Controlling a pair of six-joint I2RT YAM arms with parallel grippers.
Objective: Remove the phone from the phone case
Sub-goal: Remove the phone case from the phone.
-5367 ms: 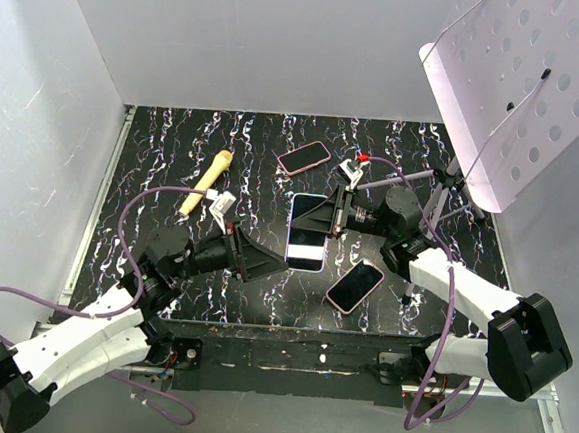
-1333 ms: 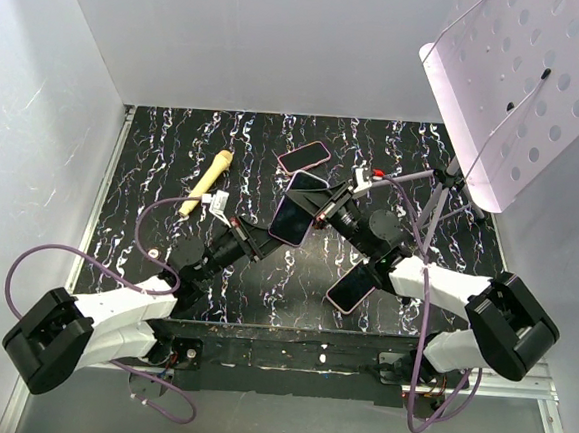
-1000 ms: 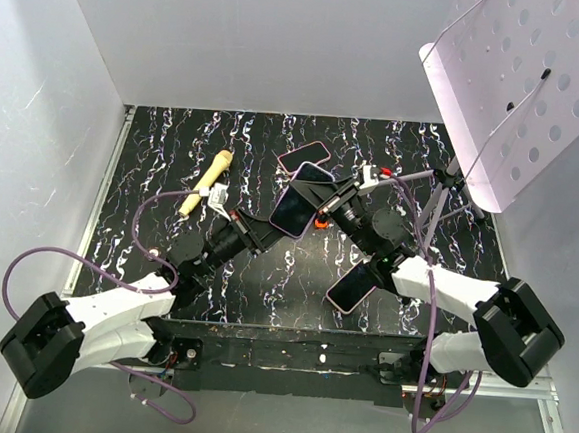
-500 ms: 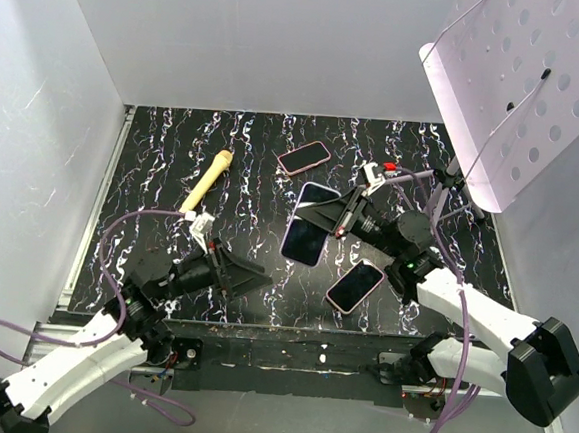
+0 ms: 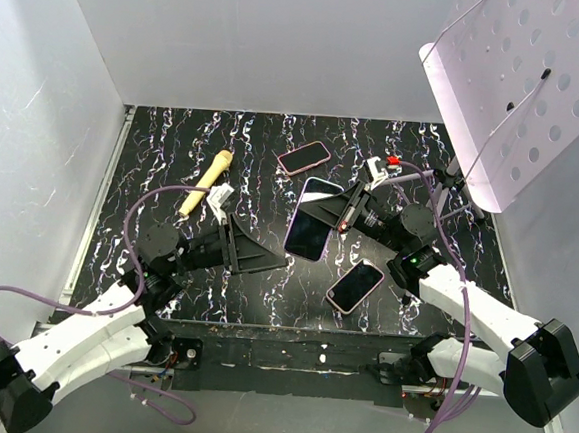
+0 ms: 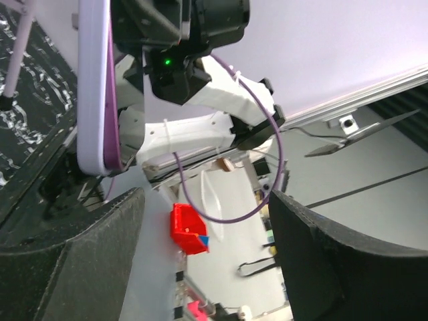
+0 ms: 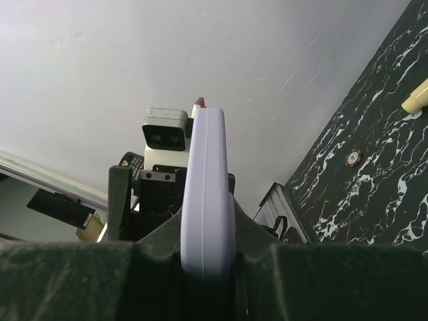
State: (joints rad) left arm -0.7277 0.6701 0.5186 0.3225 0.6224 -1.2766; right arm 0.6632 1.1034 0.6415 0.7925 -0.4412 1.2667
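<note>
The right gripper (image 5: 336,217) is clenched on the phone (image 5: 309,221), holding it above the middle of the worktop (image 5: 175,137) with its dark face upward and tilted. In the right wrist view its lilac case (image 7: 207,200) shows edge-on, pinched between both fingers and on the phone. The left gripper (image 5: 272,260) hangs just beside the phone's near-left corner, apart from it, its fingers (image 6: 321,267) spread with nothing between them. A pink-cased phone (image 5: 304,158) lies toward the far edge, another phone (image 5: 354,286) toward the near edge, and a cream handle (image 5: 205,182) toward the left edge
</note>
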